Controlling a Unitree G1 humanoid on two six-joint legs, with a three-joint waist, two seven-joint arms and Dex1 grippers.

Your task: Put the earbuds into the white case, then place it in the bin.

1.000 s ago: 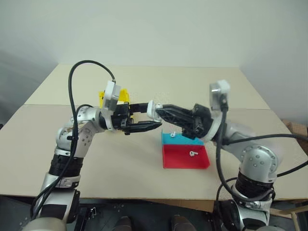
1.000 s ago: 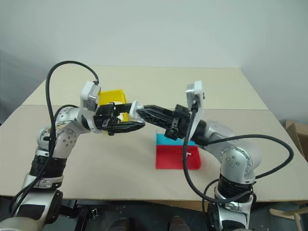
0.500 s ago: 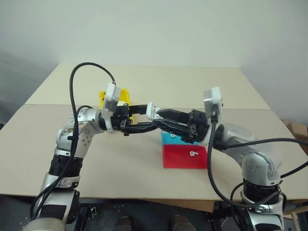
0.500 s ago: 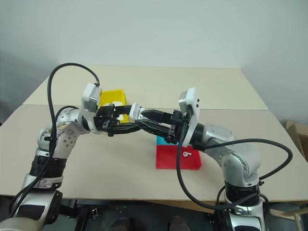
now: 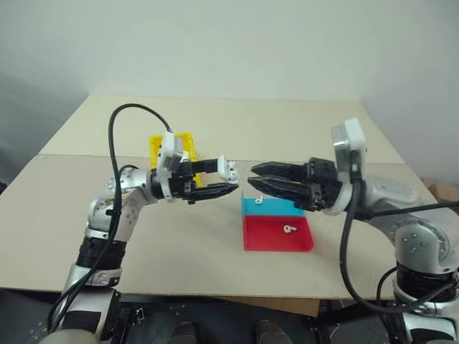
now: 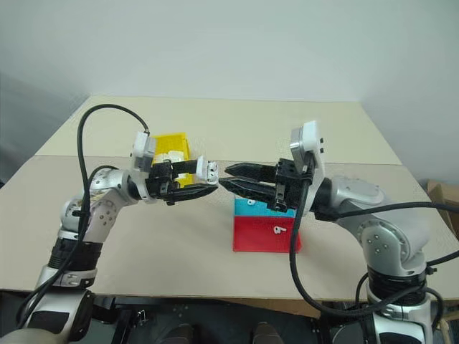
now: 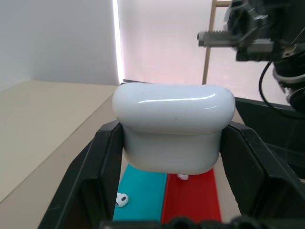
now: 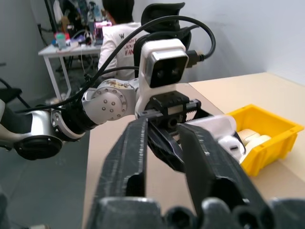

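Left gripper (image 5: 224, 179) pinches the white case (image 5: 228, 169) mid-air above the tabletop (image 5: 287, 129), right gripper (image 5: 256, 177) facing it just apart, jaws narrowly parted and empty, earbuds (image 5: 288, 230) lying below on the tray (image 5: 277, 235), nearer the right arm.

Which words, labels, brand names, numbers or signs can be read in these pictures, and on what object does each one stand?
"W": a dark mark on the back of the person's white shirt, in the right wrist view; more text below it is too blurred to read.
White case held in the left gripper: no text.
Yellow bin, red and blue tray, earbuds: no text.
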